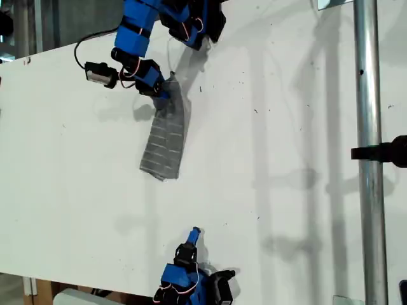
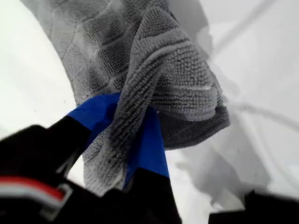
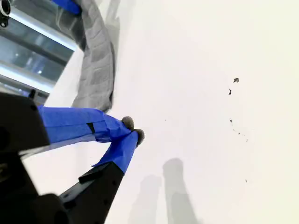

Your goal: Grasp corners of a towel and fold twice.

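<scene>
Currently bunched into a narrow, crumpled strip: towel, lying on the white bench toward the exterior view's upper left, one end flat on the surface, the other raised off it. Soft, light, limp terry. Likely to sag, twist and cling to itself rather than hold any shape. Looped weave probably grippy enough for a shallow pinch.

Pinched at the raised end by my first pincer, blue-taped fingers clamped on a thick gathered fold, several layers deep, not on a clean single tip. Of the 4 corners, only those at the flat end guessable in the exterior view; the others lost in the bunch.

Well apart from the cloth, near the exterior view's bottom edge: my second pincer, tips pressed together, carrying nothing but a fleck of grey fluff.

Judging by the heap, neither of the 2 folds made yet; spreading flat probably needed first. Best hold: 1 corner per pincer along a short edge, single layer, right at the tip. Risk: dragging the whole bundle instead of opening it.
</scene>
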Robot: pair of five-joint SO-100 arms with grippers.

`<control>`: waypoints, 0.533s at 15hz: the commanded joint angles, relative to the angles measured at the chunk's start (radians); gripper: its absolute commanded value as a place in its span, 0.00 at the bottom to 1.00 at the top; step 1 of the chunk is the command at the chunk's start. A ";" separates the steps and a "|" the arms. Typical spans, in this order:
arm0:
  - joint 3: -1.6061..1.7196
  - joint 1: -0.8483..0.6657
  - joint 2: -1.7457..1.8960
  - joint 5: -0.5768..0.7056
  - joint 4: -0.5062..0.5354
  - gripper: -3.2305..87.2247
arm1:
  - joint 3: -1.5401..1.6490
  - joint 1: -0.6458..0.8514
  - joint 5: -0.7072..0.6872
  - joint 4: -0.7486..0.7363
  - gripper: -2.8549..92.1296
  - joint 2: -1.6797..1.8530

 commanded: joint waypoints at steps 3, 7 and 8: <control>0.008 0.032 0.006 0.005 0.005 0.00 | -0.181 -0.167 0.104 0.212 0.03 0.163; 0.008 0.032 0.006 0.012 0.000 0.00 | -0.509 -0.172 -0.044 -0.091 0.03 -0.299; 0.008 0.032 0.006 0.012 0.000 0.00 | -0.632 -0.166 -0.078 -0.121 0.03 -0.445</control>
